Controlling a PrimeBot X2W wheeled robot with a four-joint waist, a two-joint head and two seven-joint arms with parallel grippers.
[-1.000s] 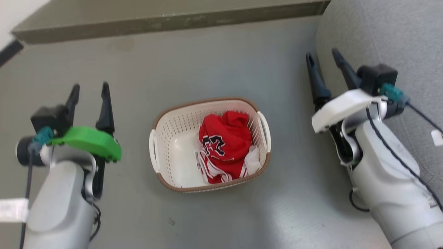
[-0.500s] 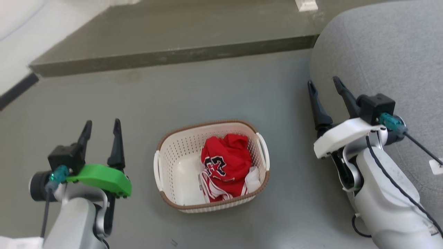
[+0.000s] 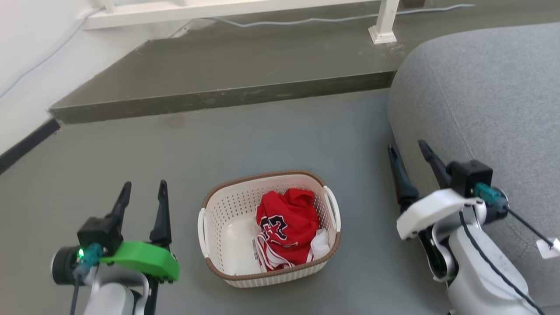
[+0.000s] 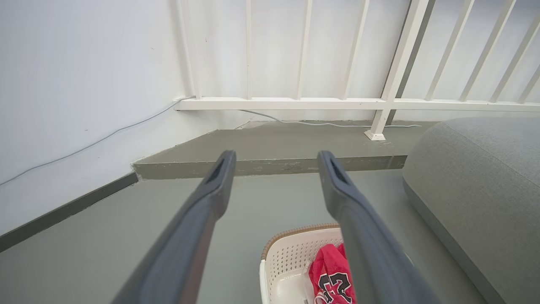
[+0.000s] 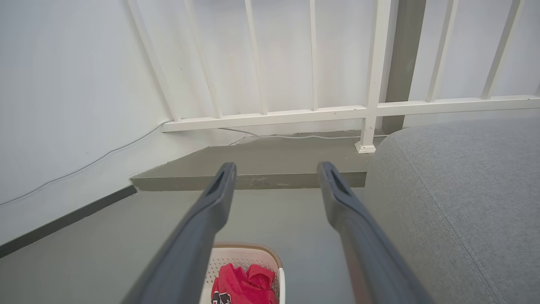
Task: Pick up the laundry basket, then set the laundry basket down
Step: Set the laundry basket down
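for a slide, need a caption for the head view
Laundry basket with a red jersey on the floor between the open left end effector and open right end effector.

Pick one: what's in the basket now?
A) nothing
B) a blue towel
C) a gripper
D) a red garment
D: a crumpled red garment with dark lettering lies in the basket, toward its right side in the head view.

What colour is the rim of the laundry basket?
Brown, woven-look rim on the cream-white perforated laundry basket. It shows best in the head view.
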